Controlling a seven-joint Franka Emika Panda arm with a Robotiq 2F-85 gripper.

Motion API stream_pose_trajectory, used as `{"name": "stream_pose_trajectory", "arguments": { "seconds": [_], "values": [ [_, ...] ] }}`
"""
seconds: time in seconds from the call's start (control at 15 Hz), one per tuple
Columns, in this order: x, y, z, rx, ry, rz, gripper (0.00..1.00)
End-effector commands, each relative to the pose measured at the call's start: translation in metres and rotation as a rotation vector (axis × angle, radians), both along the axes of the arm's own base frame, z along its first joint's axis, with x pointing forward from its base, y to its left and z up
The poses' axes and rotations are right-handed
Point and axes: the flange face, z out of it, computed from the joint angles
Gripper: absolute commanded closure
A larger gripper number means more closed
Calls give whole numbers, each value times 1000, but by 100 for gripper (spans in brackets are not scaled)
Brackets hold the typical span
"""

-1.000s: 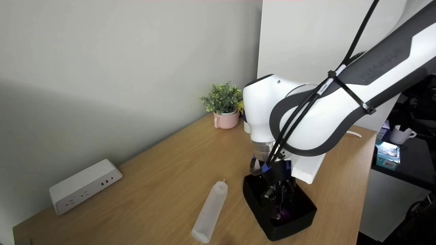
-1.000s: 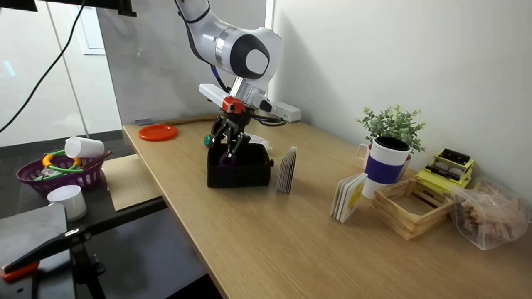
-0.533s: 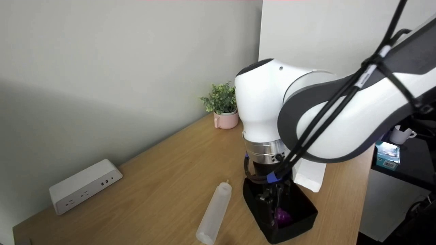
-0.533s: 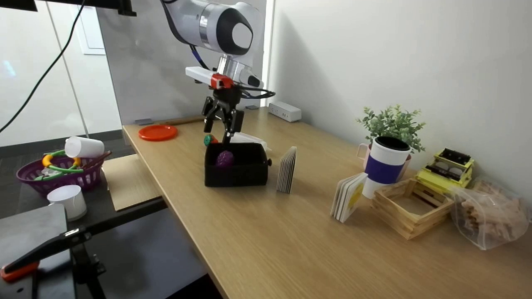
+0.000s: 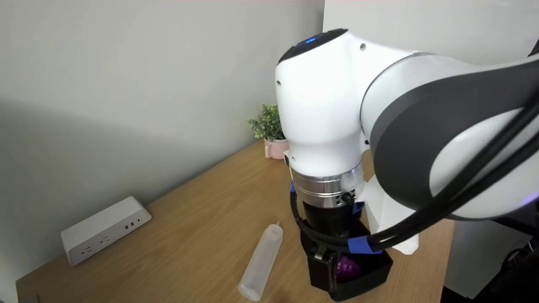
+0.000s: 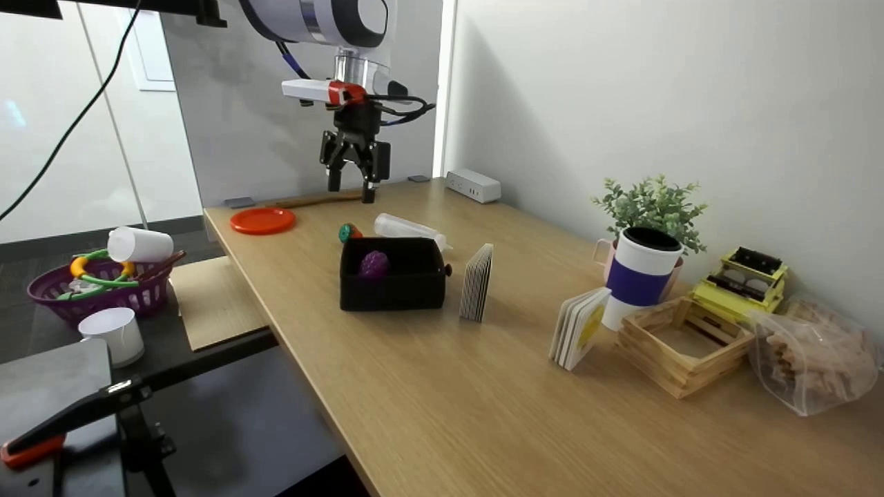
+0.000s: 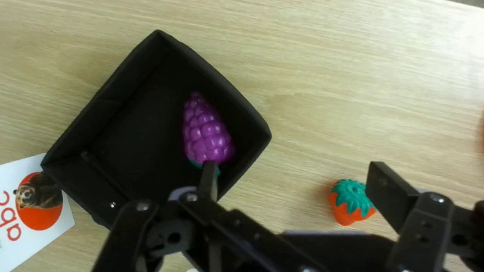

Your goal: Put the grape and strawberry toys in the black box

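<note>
The wooden surface (image 6: 483,407) spans the middle and lower right of an exterior view and carries the work. The black box (image 6: 395,295) stands near the centre of that frame, with no fastening visible; a low sideways wrist move could strike a wall and slide it. The tool (image 6: 351,189) hangs at upper centre, jaws spread wide, nothing between them. In the wrist view one jaw overlaps the box's lower-right wall, so a straight descent from this pose may land on the rim; an offset toward the right of the wrist frame is advised. The white bottle (image 6: 409,228) lies on its side just above the box in the exterior frame; an overwide approach could set it rolling. The booklet (image 6: 476,283), near the box's right side, could topple if the box is pushed. The grape (image 7: 208,132) lies inside the box, toward the right corner in the wrist view; the next toy, released from too high, could hit it and bounce over the wall. The strawberry (image 7: 349,202) remains to be placed: it lies on the surface, lower right of the wrist view, apart from the box. Its rounded body may roll or slip free if the jaws close off-centre or high.
</note>
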Motion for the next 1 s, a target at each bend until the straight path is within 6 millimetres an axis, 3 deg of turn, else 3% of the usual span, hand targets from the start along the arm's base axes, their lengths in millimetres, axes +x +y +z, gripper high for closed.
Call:
{"name": "stream_pose_trajectory", "arguments": {
  "seconds": [0.0,0.47,0.93],
  "values": [
    [9,15,0,30,-3,84,0],
    [27,45,-18,115,9,242,0],
    [44,56,-74,167,128,349,0]
  ]
}}
